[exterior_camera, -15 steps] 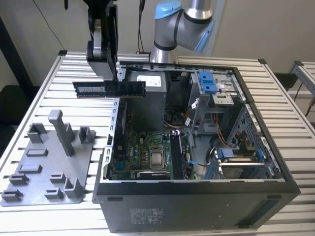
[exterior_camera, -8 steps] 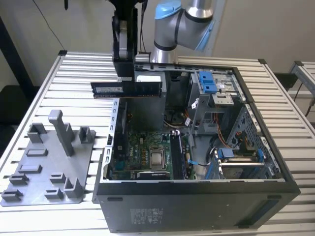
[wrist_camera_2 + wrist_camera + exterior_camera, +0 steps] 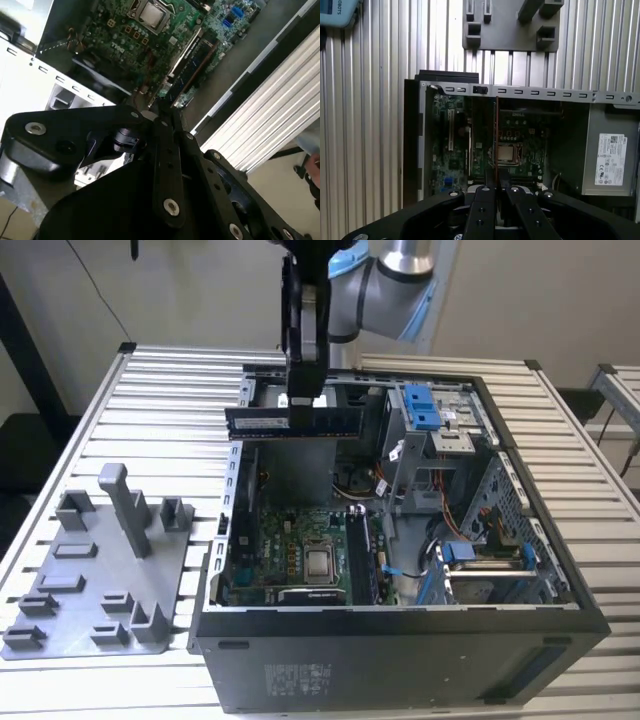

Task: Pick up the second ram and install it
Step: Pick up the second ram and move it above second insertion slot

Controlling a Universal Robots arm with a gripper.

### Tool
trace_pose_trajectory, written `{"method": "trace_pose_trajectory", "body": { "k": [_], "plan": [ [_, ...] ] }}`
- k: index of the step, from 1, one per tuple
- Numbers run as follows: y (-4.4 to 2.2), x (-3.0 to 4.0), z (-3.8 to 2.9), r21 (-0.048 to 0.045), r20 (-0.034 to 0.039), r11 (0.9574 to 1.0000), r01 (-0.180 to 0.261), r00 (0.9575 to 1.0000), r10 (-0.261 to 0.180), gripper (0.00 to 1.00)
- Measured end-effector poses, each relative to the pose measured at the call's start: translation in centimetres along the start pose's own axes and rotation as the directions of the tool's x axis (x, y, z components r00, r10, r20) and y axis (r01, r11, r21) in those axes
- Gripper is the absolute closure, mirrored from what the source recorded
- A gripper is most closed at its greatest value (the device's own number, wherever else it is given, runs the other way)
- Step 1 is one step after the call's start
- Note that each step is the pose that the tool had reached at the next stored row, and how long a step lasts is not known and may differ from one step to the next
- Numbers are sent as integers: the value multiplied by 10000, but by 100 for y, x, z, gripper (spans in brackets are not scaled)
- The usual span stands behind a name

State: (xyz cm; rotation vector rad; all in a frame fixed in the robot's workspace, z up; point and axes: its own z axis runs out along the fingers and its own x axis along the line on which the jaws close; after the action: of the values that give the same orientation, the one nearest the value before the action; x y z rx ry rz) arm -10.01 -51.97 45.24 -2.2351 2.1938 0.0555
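The second ram (image 3: 258, 421), a long dark circuit-board stick with a pale label, hangs level above the back of the open computer case (image 3: 400, 630). My gripper (image 3: 303, 405) is shut on its middle, coming down from above. In the first wrist view the stick shows edge-on as a thin brown line (image 3: 497, 130) running out from between the black fingers (image 3: 487, 182), over the motherboard (image 3: 450, 150) and the processor socket (image 3: 506, 154). Another memory stick (image 3: 358, 555) stands in a slot beside the processor (image 3: 320, 562), and it appears in the second wrist view as well (image 3: 192, 65).
A grey holder tray (image 3: 90, 585) with an upright post (image 3: 128, 508) lies on the slatted table to the exterior view's left of the case. Inside the case are a metal drive cage with blue latches (image 3: 422, 405), cables and a grey power supply (image 3: 610, 155).
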Motion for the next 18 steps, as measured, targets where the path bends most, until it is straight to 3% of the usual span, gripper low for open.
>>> {"method": "trace_pose_trajectory", "body": {
  "k": [3, 5, 18],
  "plan": [
    [-133, 3, -1, 0, 2, 10000, 0, 10000, 0, 86],
    [-187, 4, 3, 2, 17, 10000, -26, 10000, 26, 86],
    [-373, 8, 25, 16, 91, 9988, -492, 9988, 491, 86]
  ]
}}
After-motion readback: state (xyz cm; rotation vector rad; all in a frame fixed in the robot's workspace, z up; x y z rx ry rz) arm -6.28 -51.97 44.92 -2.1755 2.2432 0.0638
